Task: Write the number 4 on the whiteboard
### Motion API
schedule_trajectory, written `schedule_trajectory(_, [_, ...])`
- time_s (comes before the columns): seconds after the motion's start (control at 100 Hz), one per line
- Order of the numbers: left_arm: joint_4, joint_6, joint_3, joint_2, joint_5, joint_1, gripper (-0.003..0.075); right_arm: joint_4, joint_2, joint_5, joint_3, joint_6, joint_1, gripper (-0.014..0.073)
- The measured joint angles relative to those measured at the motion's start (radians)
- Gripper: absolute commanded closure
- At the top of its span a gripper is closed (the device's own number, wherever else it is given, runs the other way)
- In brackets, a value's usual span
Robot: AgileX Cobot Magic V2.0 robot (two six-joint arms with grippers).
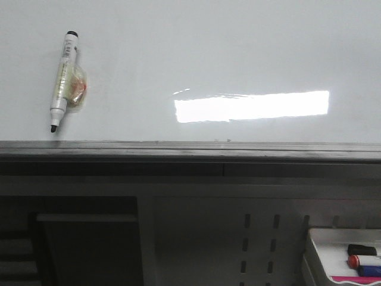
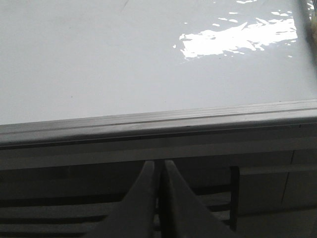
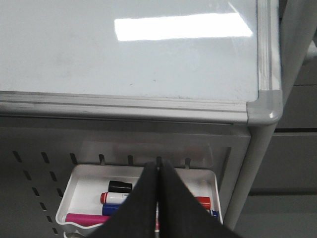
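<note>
The whiteboard (image 1: 196, 53) fills the upper part of the front view, glossy white with a bright glare patch and a grey bottom rim (image 1: 190, 149). No number 4 shows on it. A white marker pen (image 1: 63, 80) with a black cap end and bare black tip lies on the board at its left, tip toward the rim, with a yellowish lump stuck to its barrel. My left gripper (image 2: 159, 163) is shut and empty, below the rim. My right gripper (image 3: 158, 166) is shut and empty, below the board's right corner (image 3: 265, 106), over the marker tray.
A small white tray (image 3: 81, 178) hangs on a perforated grey panel under the board, holding red, blue, pink and black-capped markers; it also shows in the front view (image 1: 324, 238). A grey upright post (image 3: 257, 163) stands beside the tray.
</note>
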State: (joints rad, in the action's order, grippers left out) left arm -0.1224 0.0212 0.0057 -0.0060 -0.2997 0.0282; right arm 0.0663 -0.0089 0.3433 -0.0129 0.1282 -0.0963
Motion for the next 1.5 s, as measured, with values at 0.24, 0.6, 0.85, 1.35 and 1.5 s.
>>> schedule_trajectory(0.24, [-0.006,0.000,0.000,0.000,0.041,0.000,0.0741,0.174,0.000,-0.082,-0.002,0.000,0.000,0.0658])
schedule_trajectory(0.6, [0.062,0.000,-0.055,0.032,0.101,0.000,0.0741,0.223,0.000,-0.167,-0.002,0.000,0.000,0.0658])
schedule_trajectory(0.85, [0.060,0.000,-0.244,0.239,-0.014,0.000,0.0740,0.201,0.153,-0.045,0.144,0.010,0.000,0.0658])
schedule_trajectory(1.35, [0.113,0.000,-0.280,0.476,0.185,0.000,0.0208,0.125,0.415,0.135,0.355,0.063,0.000,0.0658])
schedule_trajectory(1.5, [0.166,0.000,-0.272,0.583,0.340,0.033,0.0208,0.125,0.415,0.135,0.339,0.063,0.000,0.0658])
